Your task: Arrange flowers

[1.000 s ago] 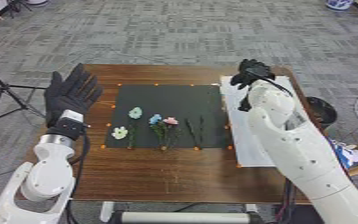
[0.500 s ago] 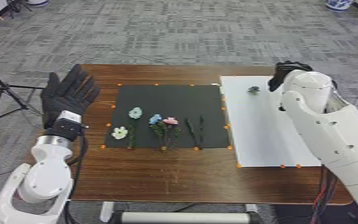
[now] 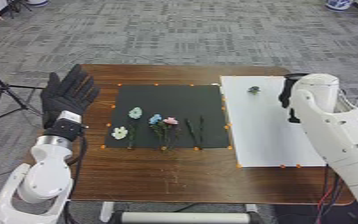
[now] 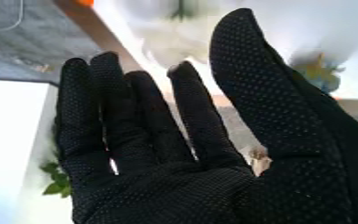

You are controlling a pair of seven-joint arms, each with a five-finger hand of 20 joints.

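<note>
On the black mat [image 3: 158, 90] in the head view lie a pale teal flower [image 3: 135, 113], a white flower [image 3: 119, 133], a blue flower [image 3: 155, 119], a pink flower [image 3: 170, 121] and dark green stems [image 3: 196, 131]. A small dark sprig [image 3: 254, 90] rests near the far edge of the white board [image 3: 264, 130]. My right hand [image 3: 289, 91] is at the board's right edge, apart from the sprig. Seen from the wrist, the right hand [image 4: 158, 185] has straight fingers and holds nothing. My left hand [image 3: 69, 95], fingers straight, is left of the mat.
Orange markers line the mat and board. The brown table [image 3: 158, 175] extends in front of the mat. A black tripod [image 3: 7, 87] stands on the floor to the left, and dark cables hang beside the right arm.
My right hand has moved right from above the board's far part to its right edge, uncovering the sprig on the board. The left hand has stayed still.
</note>
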